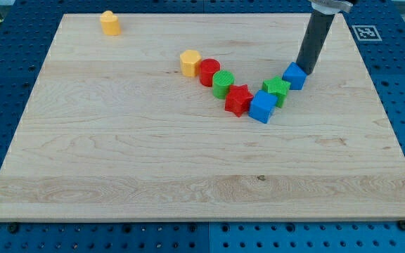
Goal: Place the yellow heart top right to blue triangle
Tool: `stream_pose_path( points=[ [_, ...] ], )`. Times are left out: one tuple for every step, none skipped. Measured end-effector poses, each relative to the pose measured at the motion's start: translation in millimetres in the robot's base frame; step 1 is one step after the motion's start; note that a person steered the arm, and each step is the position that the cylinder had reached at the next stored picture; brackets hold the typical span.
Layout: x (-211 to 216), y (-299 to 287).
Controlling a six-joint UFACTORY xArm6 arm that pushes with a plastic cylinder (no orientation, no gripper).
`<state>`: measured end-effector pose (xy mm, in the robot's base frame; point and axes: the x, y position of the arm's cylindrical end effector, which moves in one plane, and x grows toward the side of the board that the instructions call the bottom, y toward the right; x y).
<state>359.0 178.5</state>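
Note:
The yellow heart [109, 22] lies alone near the board's top left corner. The blue triangle [294, 76] is at the view's right end of a curved row of blocks. My tip [306, 72] is right next to the blue triangle's right side, at its upper edge; I cannot tell whether it touches. The dark rod rises from there to the view's top. The yellow heart is far to the view's left of my tip.
The curved row runs from the view's left: a yellow hexagon [190, 62], a red cylinder [209, 72], a green cylinder [223, 83], a red star [239, 100], a blue cube [262, 107], a green star [277, 89]. The wooden board [118, 161] sits on a blue pegboard table.

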Motion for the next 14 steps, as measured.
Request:
stream_pose_path(
  points=[
    [0, -11],
    [0, -22],
    [-3, -28],
    [-48, -36],
    [-85, -68],
    [-94, -125],
    [-101, -186],
    [-134, -238],
    [-165, -268],
    [-167, -300],
    [-167, -347],
    [-167, -389],
    [-162, -412],
    [-155, -404]
  ],
)
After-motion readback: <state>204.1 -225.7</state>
